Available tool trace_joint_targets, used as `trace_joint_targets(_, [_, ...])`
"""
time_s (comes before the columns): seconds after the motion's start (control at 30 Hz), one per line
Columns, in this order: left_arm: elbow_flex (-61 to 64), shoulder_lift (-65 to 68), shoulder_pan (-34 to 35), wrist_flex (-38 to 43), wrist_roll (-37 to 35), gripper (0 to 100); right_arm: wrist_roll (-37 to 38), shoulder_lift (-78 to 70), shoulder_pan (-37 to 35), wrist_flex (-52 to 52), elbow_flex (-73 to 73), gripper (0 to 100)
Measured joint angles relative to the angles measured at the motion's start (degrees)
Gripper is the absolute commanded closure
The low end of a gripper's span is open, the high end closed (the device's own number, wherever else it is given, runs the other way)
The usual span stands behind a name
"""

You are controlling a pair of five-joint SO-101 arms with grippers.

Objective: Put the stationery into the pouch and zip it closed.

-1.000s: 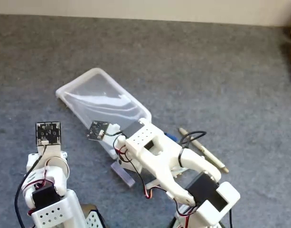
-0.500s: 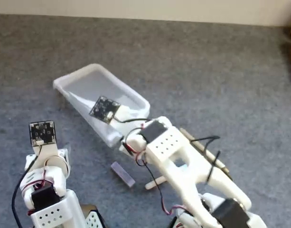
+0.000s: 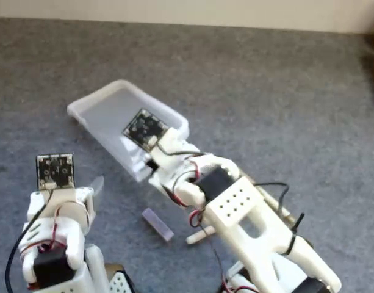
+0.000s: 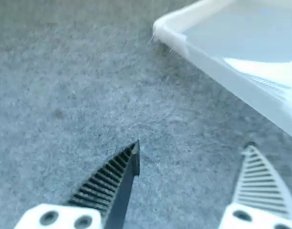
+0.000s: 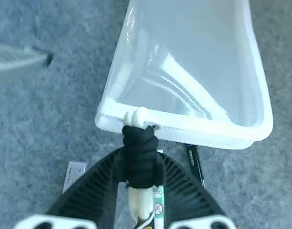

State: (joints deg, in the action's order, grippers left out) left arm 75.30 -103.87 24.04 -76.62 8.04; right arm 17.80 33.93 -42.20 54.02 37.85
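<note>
Carpet point(image 3: 284, 79), grey, short pile, covers the whole work surface; pale strip point(image 3: 174, 9) along its far edge. Left gripper point(image 4: 193, 148): fingers wide apart, nothing between them, bare carpet under the tips. Pouch point(image 4: 217, 43) corner lies beyond those tips, not touching them. Lilac block point(image 3: 157, 224) flat on carpet, near the right fingers, outside them. Right gripper point(image 5: 139, 156): fingers clamped on a white pen with black grip point(image 5: 137, 138); pen end sticks out past the tips, touching the pouch's open rim. Black pen point(image 5: 195, 162) on carpet beside those fingers, partly under the rim.
</note>
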Motion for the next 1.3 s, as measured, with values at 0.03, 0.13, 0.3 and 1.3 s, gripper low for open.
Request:
trace_joint_targets(0.03, [-1.32, 0.0, -0.44, -1.05, 0.0, 66, -0.53, 0.09, 0.0, -0.62, 0.0, 99.3])
trace_joint_targets(0.13, [-3.43, 0.0, -2.9, -2.37, 0.0, 66, -2.9, 0.18, 0.0, -2.46, 0.0, 99.3])
trace_joint_targets(0.3, [-3.52, 0.0, -8.18, -2.46, -4.31, 66, -4.75, 0.18, 0.0, -5.01, 0.0, 99.3])
trace_joint_targets(1.3, [7.38, 0.0, -13.71, 10.11, -9.85, 71, -7.91, 0.18, -3.69, -6.24, 0.0, 99.3])
